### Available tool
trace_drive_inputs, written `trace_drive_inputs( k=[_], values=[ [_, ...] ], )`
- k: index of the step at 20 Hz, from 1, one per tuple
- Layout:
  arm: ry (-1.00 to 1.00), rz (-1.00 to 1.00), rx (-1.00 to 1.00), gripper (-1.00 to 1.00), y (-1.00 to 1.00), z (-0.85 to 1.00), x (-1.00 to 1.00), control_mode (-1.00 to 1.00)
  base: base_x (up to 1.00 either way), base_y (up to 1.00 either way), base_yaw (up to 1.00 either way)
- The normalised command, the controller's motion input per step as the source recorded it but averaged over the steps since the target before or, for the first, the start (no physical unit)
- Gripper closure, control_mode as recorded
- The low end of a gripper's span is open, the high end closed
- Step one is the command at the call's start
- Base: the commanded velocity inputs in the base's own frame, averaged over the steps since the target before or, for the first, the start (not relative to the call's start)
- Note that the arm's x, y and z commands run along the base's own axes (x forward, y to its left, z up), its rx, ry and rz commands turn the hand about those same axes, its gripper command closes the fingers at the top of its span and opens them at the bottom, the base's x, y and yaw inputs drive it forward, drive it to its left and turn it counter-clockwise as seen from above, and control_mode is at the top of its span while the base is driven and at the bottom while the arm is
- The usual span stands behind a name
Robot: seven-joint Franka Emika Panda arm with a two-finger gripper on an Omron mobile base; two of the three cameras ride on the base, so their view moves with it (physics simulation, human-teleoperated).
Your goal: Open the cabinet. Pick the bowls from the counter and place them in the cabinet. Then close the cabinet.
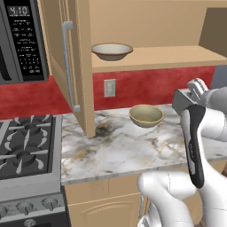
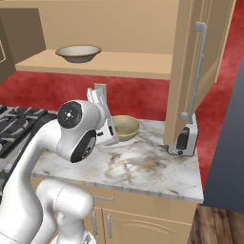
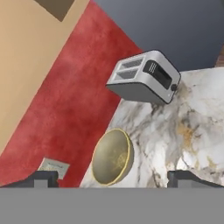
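The cabinet [image 1: 150, 57] stands open, its left door [image 1: 55, 48] and right door [image 2: 205, 57] swung out. The wide shallow bowl [image 1: 111, 51] rests on its lower shelf [image 2: 109, 64]. The deeper bowl [image 1: 146, 115] sits on the counter [image 1: 119, 150] near the red back wall. In the hand view this bowl [image 3: 111, 156] lies just ahead of my gripper [image 3: 114, 179], whose two fingertips [image 3: 41, 178] stand far apart with nothing between them. In both base views my hand hovers above the counter on the near side of that bowl, not touching it.
A silver toaster [image 2: 183, 138] stands on the counter under the right door. The black gas stove [image 1: 26, 142] and microwave [image 1: 22, 40] are at the left. A wall outlet [image 1: 109, 87] sits behind the counter. The counter ends at the right [image 2: 198, 190].
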Motion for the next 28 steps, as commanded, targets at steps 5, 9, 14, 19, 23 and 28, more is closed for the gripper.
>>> trace_drive_inputs(
  k=[5, 9, 14, 19, 23, 28],
  values=[
    [0.18, 0.03, -0.11, -1.0, 0.0, -0.41, 0.2, -1.0, 0.0, 0.0, 0.0],
    [0.12, 0.04, -0.07, -1.0, 0.0, -0.33, 0.18, -1.0, 0.0, 0.0, 0.0],
    [0.12, 0.07, -0.02, -1.0, 0.0, -0.29, 0.24, -1.0, 0.0, 0.0, 0.0],
    [0.2, 0.11, 0.0, -1.0, -0.06, -0.26, 0.26, -1.0, 0.0, 0.0, 0.0],
    [0.12, 0.07, 0.0, -1.0, -0.01, -0.1, 0.18, -1.0, 0.0, 0.0, 0.0],
    [0.01, 0.0, 0.0, -1.0, 0.0, -0.03, 0.02, -1.0, 0.0, 0.0, 0.0]
  ],
)
